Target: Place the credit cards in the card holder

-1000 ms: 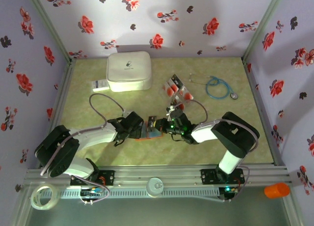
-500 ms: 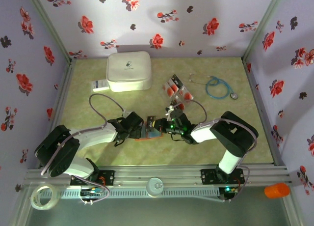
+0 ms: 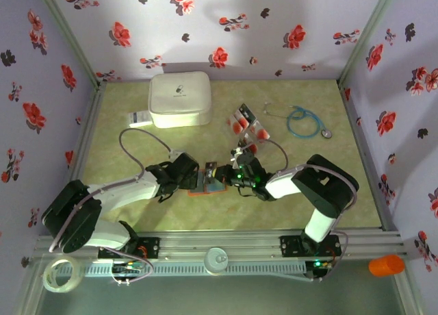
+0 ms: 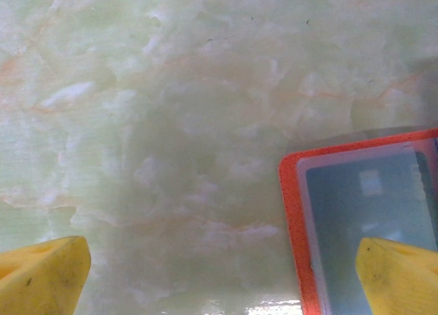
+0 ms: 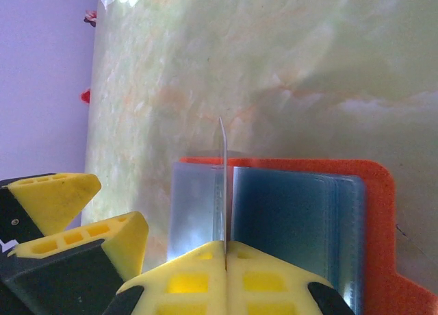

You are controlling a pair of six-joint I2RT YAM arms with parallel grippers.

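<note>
Marbled table (image 3: 205,219) bears the open holder (image 5: 301,205), over which the right gripper (image 5: 224,250) pinches a card (image 5: 223,185) on edge, lengthwise along its fingers; the left gripper (image 4: 222,274), spread, straddles the holder's edge, its elbow now swung outward.

Open orange card holder (image 3: 207,185), credit cards (image 3: 248,125) beyond

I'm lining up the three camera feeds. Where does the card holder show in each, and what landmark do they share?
Top external: card holder just below the picture's middle, small, orange-edged.
Left wrist: card holder in the bottom right corner, orange rim around a bluish sleeve.
Right wrist: card holder lower middle to right, lying open.
Shared landmark: the pale green marbled table under it.
</note>
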